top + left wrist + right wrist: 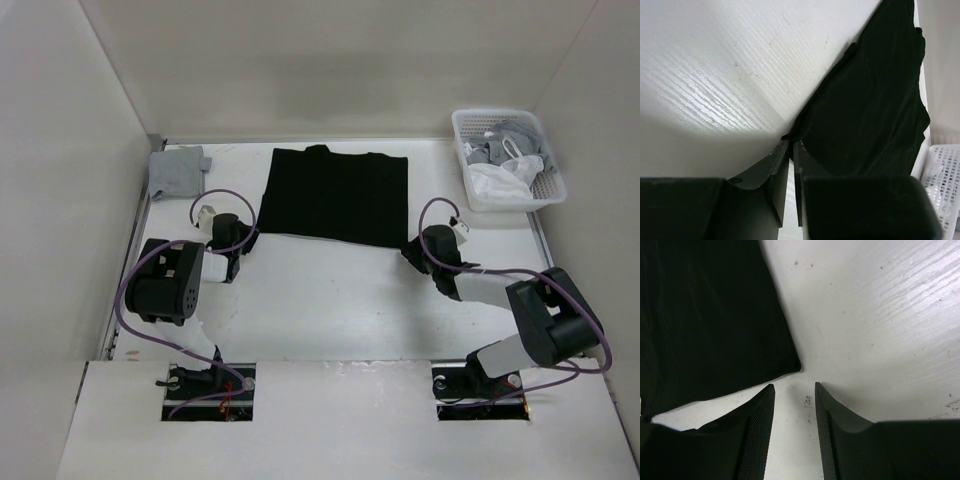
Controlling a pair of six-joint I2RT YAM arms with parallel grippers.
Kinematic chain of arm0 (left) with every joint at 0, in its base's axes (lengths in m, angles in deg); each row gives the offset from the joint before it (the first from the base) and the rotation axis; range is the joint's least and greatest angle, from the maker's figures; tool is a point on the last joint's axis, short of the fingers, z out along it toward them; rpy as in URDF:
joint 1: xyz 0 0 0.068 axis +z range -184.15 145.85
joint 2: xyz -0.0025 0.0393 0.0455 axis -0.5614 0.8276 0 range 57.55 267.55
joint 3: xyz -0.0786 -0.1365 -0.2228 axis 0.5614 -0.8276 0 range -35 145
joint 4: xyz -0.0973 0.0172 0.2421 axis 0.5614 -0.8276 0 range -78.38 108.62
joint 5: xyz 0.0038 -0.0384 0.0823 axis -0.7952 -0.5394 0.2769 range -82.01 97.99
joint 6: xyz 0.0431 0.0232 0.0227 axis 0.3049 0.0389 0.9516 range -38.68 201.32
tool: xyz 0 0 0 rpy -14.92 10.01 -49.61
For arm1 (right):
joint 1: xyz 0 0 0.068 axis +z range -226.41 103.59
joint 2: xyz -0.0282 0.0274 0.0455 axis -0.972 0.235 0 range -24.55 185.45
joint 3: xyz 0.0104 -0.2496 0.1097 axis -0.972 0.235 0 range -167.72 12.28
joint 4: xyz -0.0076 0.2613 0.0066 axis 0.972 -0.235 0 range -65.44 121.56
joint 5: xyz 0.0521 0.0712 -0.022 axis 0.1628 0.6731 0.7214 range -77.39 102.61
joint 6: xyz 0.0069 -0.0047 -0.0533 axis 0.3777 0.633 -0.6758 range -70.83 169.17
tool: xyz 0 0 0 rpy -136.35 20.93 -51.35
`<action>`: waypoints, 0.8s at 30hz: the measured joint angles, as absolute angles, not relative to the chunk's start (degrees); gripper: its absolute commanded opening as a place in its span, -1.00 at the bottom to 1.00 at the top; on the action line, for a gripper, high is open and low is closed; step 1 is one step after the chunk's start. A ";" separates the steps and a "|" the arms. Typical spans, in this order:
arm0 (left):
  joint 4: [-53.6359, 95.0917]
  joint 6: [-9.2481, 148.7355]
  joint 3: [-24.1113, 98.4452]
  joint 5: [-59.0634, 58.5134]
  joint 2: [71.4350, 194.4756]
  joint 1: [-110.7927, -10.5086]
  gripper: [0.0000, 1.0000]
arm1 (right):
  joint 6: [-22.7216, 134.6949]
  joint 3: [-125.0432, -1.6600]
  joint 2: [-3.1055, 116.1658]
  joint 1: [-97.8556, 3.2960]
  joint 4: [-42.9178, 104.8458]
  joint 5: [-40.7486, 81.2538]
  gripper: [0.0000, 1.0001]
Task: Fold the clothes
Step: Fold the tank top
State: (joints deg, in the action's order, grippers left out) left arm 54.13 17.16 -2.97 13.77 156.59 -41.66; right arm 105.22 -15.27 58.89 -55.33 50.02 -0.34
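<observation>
Left jaws first, filling the bottom of the left wrist view. They are sitting drawn almost together, only a thin slit showing between them. The near left corner of the black shirt [865, 110] is lying right at their tips and looks to be pinched there.

Over on the other side, the right jaws are standing well apart and holding nothing. The shirt's near right corner is lying on the table [880, 315] just ahead of them, in line with the gap and not yet between them.

From above, the shirt is lying spread flat beyond both sets of jaws, stretching from one to the other, with its collar on the far side. It is showing as a broad rectangle with no sleeves sticking out. Whether they are already tucked in, I cannot tell.

I am judging the task as barely begun, with no bottom-to-top fold showing and the hem lying flat. By my reckoning, the right jaws need to close on their corner. Then both corners need carrying over toward the collar, with further folds after that.

Far left of the left jaws a small grey cloth [178, 172] is lying, and far right of the right jaws a white basket [520, 203] is holding light garments.
</observation>
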 measured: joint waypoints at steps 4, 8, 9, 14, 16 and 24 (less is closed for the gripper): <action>55.25 16.77 -2.84 13.77 157.38 -41.57 -0.88 | 105.99 -15.81 59.52 -55.33 50.02 -0.78 -0.17; 56.29 16.31 -2.77 13.77 157.95 -41.57 -0.94 | 106.73 -17.78 61.84 -55.33 50.04 -1.19 -0.20; 56.36 16.29 -2.77 13.77 157.97 -41.57 -0.96 | 107.08 -18.24 62.36 -55.33 50.04 -1.19 -0.22; 56.71 16.14 -2.97 13.77 157.97 -41.57 -1.00 | 108.59 -19.73 64.66 -55.33 50.10 -1.34 -0.49; 57.34 16.11 -3.36 13.77 157.97 -41.57 -1.00 | 109.42 -19.92 65.34 -55.33 50.30 -1.45 -0.66; 58.33 16.11 -6.36 13.55 155.63 -41.24 -1.00 | 110.97 -19.90 65.90 -55.33 51.35 -3.55 -0.99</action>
